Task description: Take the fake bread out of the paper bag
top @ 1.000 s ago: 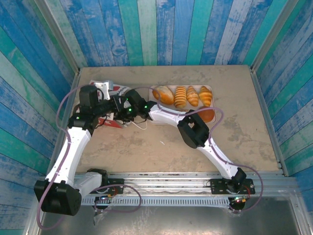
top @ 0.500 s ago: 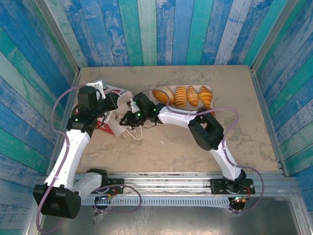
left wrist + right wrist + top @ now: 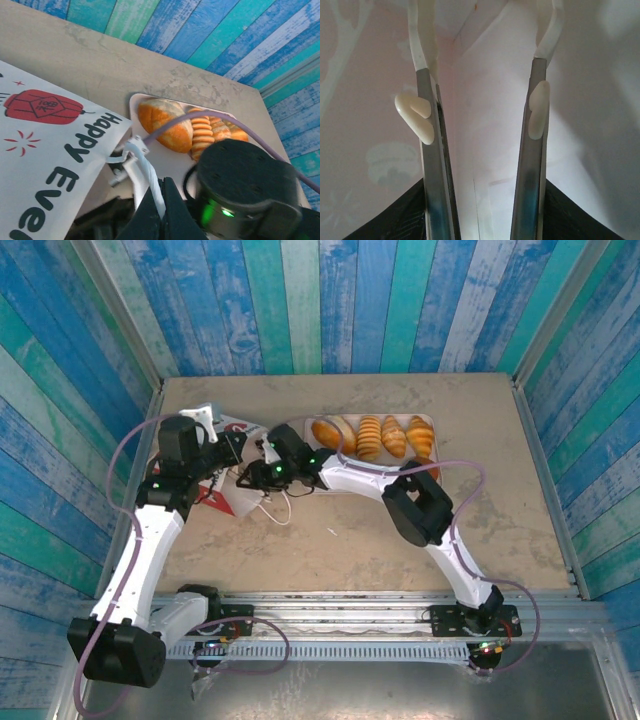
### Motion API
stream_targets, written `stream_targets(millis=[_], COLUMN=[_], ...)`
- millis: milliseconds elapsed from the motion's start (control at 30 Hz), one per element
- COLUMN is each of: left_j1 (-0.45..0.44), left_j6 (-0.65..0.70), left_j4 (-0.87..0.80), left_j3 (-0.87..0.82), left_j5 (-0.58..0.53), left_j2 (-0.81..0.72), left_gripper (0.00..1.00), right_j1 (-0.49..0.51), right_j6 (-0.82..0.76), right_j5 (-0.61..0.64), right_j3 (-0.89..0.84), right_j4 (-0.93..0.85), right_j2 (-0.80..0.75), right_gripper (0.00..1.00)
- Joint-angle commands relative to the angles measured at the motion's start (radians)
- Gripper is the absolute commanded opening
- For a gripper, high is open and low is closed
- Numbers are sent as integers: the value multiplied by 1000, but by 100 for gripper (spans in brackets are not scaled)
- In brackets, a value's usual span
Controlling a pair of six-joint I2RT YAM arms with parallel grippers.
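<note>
**Right fingers widen inside the bag, with nothing between them**
At 10 o'clock the left gripper [image 3: 161,200] stays clamped on the white string handle [image 3: 145,170] of the red-and-white paper bag [image 3: 222,502]. Inside it, the right gripper [image 3: 482,45] has spread its fingers over bare, creased white paper, so probably little is left. Farther off, at 1 o'clock, ridged golden fake bread [image 3: 370,437] lines the flat pale tray [image 3: 172,162].
</note>
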Motion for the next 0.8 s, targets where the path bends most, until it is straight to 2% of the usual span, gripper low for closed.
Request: stream_targets(millis=[0,233,567,767], left_j1=[-4,-4,-3,-4], left_j6=[12,29,46,54], left_j4=[29,22,5,-4], left_j3=[17,36,44,42], left_j5=[60,123,163,164], left_j2=[-19,13,25,16], left_gripper=[0,0,0,0], right_j1=[6,13,24,24], right_j6=[6,22,60,68], right_j5=[18,4,-61,-98], right_j3=[91,269,421,452], right_j4=[-29,-78,-88,-87], right_j2=[65,181,296,325], right_gripper=[53,53,55,52])
